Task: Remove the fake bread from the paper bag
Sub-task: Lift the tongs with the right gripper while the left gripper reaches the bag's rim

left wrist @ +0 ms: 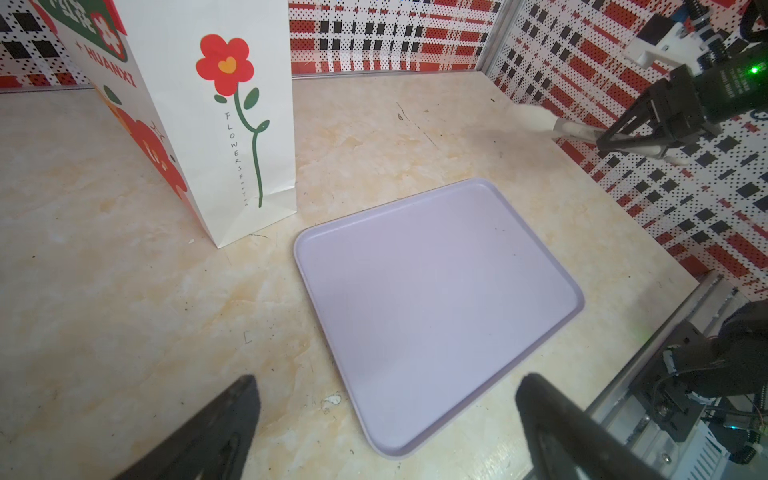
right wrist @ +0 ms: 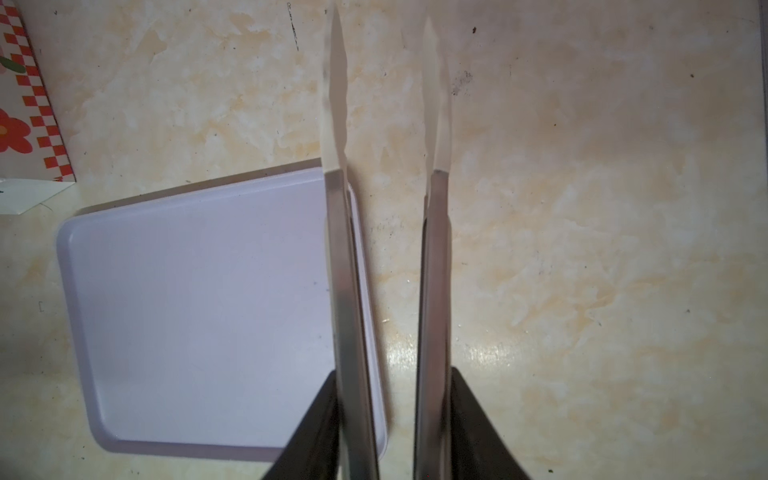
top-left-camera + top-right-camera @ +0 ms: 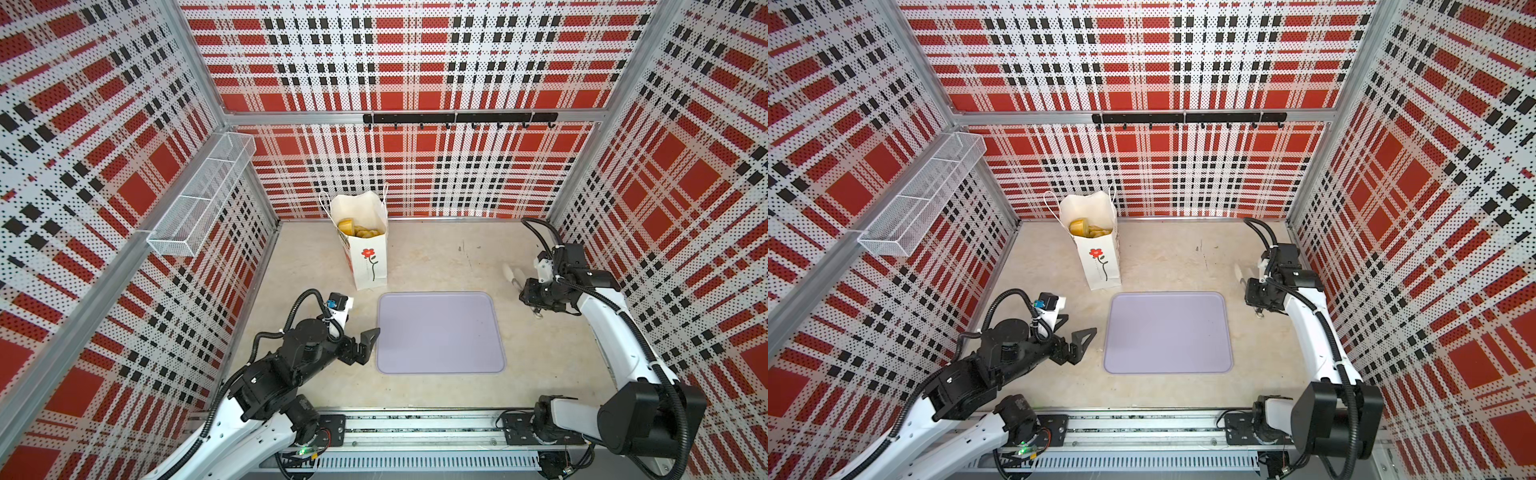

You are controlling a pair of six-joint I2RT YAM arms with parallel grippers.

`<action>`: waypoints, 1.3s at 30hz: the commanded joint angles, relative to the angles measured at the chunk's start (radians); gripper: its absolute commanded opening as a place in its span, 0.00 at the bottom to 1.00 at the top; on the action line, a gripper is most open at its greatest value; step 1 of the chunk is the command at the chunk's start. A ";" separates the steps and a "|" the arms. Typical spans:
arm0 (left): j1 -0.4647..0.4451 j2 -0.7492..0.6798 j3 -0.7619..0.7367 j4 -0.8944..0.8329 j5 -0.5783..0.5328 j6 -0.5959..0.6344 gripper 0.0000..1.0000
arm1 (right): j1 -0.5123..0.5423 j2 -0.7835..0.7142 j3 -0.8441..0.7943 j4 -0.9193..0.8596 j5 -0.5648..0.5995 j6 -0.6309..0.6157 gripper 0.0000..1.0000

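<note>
The white paper bag (image 3: 370, 257) (image 3: 1102, 266) with a red flower print stands upright near the back wall, its mouth open. Golden-yellow fake bread (image 3: 359, 230) (image 3: 1090, 230) shows inside the mouth; how far down the pieces go is hidden. My left gripper (image 3: 1075, 328) (image 1: 386, 415) is open and holds nothing, raised beside the left edge of the lavender tray (image 3: 440, 332) (image 1: 436, 299). My right gripper (image 3: 525, 291) (image 2: 390, 395) is shut on metal tongs (image 2: 336, 249) (image 1: 536, 118). Their white tips (image 3: 512, 273) stand apart and point towards the bag, well right of it.
The flat lavender tray (image 3: 1167, 332) (image 2: 199, 307) lies in front of the bag with nothing on it. A white wire basket (image 3: 199, 195) hangs on the left wall and a black hook rail (image 3: 457, 118) on the back wall. The arm bases stand on a rail (image 3: 415, 428) at the front.
</note>
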 commanded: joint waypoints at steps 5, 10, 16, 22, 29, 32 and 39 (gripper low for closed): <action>-0.039 -0.007 0.005 -0.008 -0.062 -0.004 1.00 | 0.004 -0.071 0.037 -0.038 -0.027 0.006 0.41; -0.055 -0.003 0.020 -0.031 -0.135 -0.023 1.00 | 0.004 -0.097 0.028 -0.041 -0.057 0.006 0.36; -0.047 0.043 0.119 -0.124 -0.355 -0.088 0.99 | 0.004 -0.162 -0.012 0.007 -0.123 0.015 0.32; 0.101 0.290 0.447 -0.243 -0.505 -0.050 0.99 | 0.006 -0.241 -0.078 0.056 -0.188 0.034 0.29; 0.510 0.711 0.900 -0.354 -0.158 -0.064 0.99 | 0.008 -0.314 -0.140 0.065 -0.227 0.031 0.29; 0.542 0.902 1.096 -0.439 -0.141 -0.090 0.96 | 0.007 -0.334 -0.163 0.064 -0.236 0.020 0.30; 0.521 1.207 1.388 -0.544 -0.099 -0.177 0.86 | 0.009 -0.348 -0.202 0.084 -0.259 0.012 0.31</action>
